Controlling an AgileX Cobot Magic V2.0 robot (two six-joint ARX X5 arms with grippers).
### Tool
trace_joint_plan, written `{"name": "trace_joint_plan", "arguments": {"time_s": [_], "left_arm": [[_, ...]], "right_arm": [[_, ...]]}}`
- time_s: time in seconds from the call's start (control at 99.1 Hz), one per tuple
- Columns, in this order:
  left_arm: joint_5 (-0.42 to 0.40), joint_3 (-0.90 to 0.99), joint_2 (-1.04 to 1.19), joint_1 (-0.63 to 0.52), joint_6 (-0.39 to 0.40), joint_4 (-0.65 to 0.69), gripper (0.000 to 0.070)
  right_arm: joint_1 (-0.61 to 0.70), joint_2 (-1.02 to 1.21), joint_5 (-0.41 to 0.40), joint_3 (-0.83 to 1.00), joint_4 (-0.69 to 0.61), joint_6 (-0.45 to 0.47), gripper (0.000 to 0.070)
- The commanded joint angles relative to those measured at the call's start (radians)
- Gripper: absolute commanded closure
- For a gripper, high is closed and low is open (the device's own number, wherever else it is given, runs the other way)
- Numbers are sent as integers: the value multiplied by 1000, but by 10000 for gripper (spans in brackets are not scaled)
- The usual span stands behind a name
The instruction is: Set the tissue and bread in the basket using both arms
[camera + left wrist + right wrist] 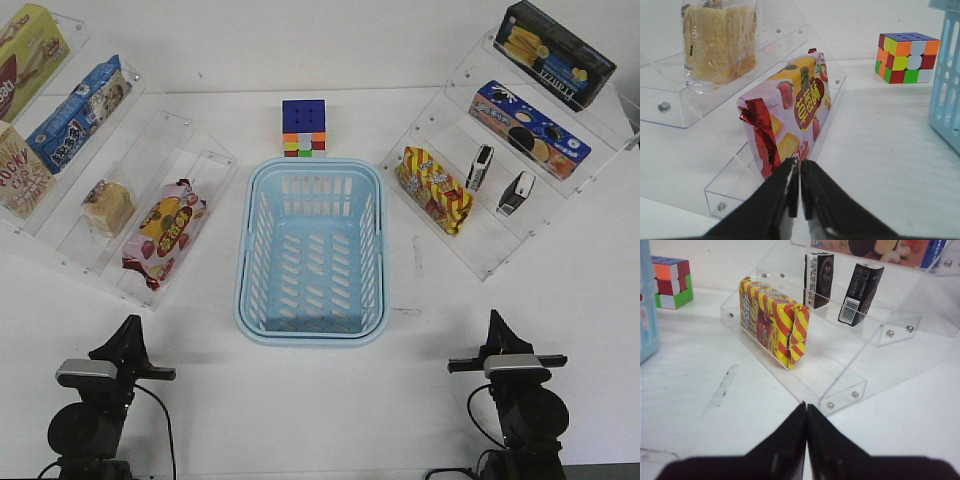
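Task not yet begun: the light blue slotted plastic basket [311, 250] holds nothing. The clear-wrapped tan bread slice [108, 206] stands on the left acrylic shelf [60, 215], the black-and-white tissue packs [480, 167] on the right one. The left gripper [800, 200] and right gripper [806, 440], fingers pressed together and holding nothing, sit near the table's front edge, well apart from both.

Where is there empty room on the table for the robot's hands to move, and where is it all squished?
Bare white table lies between the light blue slotted plastic basket and each clear acrylic shelf rack, and in front of the basket between the left gripper and right gripper. It is tight behind the basket, where the colourful puzzle cube sits close.
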Motion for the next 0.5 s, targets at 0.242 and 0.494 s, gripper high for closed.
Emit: {"name": "trace_joint_plan", "arguments": {"time_s": [0.242,0.494], "left_arm": [[1,-20,-2,0,-2,16,699],[1,-20,-2,0,-2,16,699]], "right_arm": [[-2,0,-1,-2,14,13,700],[-2,0,5,-2,14,-42,700]]}}
